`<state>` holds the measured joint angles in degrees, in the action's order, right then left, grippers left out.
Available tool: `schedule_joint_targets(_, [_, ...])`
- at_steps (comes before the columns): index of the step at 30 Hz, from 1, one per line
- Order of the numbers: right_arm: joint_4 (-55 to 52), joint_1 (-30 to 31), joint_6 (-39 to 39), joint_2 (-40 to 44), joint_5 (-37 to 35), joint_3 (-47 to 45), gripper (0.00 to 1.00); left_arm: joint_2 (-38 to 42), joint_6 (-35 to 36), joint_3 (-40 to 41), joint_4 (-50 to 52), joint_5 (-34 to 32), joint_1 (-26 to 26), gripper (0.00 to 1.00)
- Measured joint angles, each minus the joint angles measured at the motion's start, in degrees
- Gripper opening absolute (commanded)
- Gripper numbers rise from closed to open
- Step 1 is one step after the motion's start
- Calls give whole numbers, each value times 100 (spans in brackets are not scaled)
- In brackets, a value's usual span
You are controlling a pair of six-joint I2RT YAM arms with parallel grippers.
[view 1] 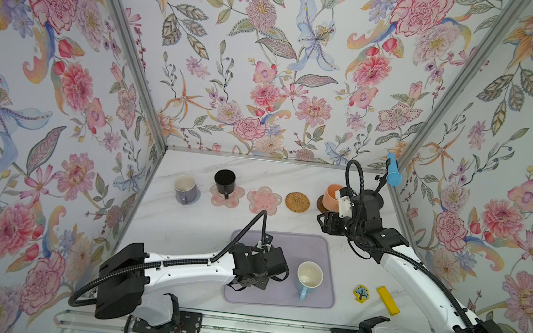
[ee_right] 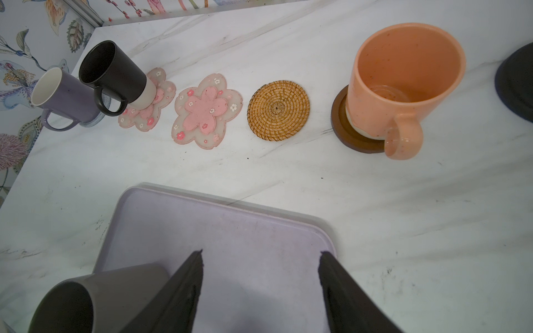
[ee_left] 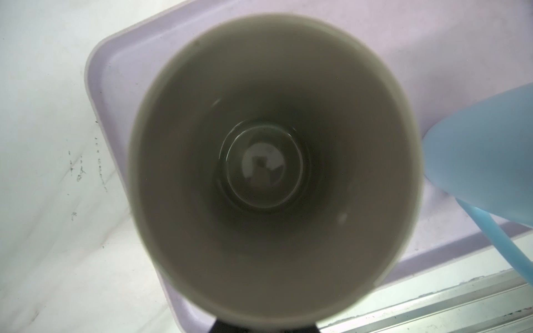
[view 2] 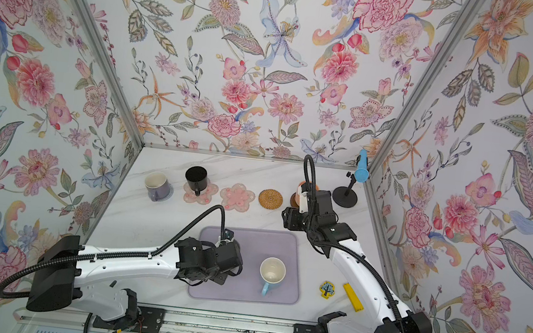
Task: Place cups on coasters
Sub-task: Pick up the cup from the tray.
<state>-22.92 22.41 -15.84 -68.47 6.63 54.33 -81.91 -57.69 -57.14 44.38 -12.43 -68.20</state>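
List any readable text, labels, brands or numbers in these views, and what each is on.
No legible text in any view.
Yellow bar: faint dark marks near one end in a top view, too small to read.
Tree-picture piece: a drawing only, no words visible.

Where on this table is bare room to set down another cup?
Free: the marble strip between the coaster row and the large lavender rectangular mat. Crowded: that mat, with the grey mug, light blue mug and left arm.
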Motion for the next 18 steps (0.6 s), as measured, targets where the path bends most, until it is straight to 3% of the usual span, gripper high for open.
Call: schedule_joint_targets(18, [2,0,0,-103,0,197,66,437,498,-354,103,0,785,0])
